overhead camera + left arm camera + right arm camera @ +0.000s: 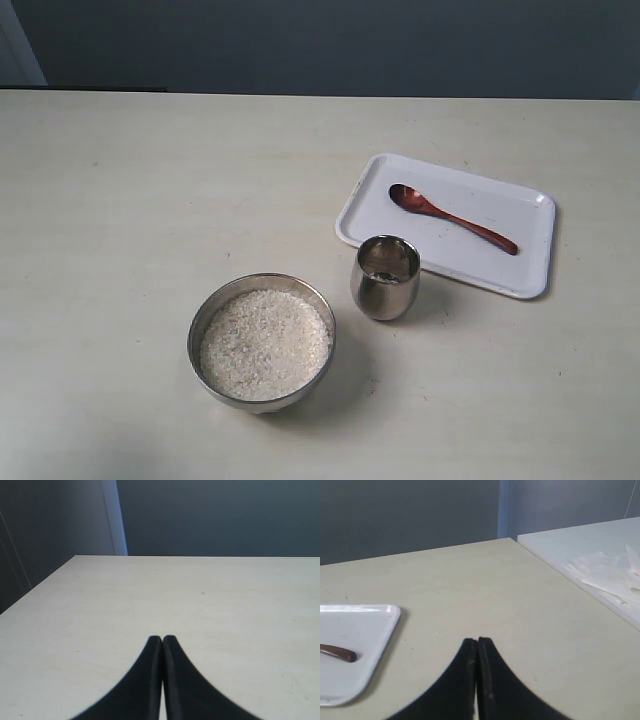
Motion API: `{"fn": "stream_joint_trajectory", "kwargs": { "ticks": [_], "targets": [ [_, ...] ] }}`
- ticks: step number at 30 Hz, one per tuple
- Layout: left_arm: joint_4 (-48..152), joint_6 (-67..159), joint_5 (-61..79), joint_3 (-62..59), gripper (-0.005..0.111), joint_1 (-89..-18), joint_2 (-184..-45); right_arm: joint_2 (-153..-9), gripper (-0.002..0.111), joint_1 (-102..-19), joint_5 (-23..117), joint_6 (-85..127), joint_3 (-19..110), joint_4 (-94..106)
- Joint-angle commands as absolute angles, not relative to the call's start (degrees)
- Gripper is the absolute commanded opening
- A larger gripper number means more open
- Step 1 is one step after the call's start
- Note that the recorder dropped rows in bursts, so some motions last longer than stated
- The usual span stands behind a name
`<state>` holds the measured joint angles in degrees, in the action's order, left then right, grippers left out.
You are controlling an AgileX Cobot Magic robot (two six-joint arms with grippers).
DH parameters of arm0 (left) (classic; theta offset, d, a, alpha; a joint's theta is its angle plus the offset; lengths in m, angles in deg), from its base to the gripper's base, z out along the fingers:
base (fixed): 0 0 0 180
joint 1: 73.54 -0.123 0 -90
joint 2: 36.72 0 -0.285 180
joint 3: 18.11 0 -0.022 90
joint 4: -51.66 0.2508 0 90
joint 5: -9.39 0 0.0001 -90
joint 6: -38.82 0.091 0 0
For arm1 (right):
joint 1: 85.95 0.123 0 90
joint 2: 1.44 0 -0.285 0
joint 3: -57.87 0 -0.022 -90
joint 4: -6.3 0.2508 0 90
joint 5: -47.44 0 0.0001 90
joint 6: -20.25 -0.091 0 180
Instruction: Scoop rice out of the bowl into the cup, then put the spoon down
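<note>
The steel bowl (pixel 196 335) sits near the front of the table, filled with white rice (pixel 265 343). The shiny steel cup (pixel 385 277) stands upright just to its right. Behind the cup, the reddish-brown wooden spoon (pixel 452 217) lies on a white tray (pixel 520 278); the end of the spoon's handle (pixel 340 653) also shows in the right wrist view. Neither arm appears in the exterior view. My left gripper (pixel 162 639) is shut and empty over bare table. My right gripper (pixel 477 641) is shut and empty, to one side of the tray (pixel 365 630).
The cream table (pixel 140 190) ends at a dark wall behind. In the right wrist view a second white surface (pixel 580 550) with papers (pixel 610 570) stands beyond the table's edge. A pale vertical strip (pixel 115 517) runs up the wall in the left wrist view.
</note>
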<state>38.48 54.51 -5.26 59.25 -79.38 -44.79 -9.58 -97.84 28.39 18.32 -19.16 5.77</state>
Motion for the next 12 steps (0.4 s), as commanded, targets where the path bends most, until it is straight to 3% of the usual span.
{"fn": "stream_joint_trajectory", "kwargs": {
  "ticks": [1,12],
  "targets": [
    [38.4,54.3,-5.0,59.1,0.001,-79.3,-44.5,-9.2,0.000,-97.9,29.2,18.7,-19.3,5.8],
    [38.6,54.3,-5.0,59.1,0.001,-79.3,-44.5,-9.2,0.000,-97.9,28.9,18.7,-19.3,6.0]
  ]
}}
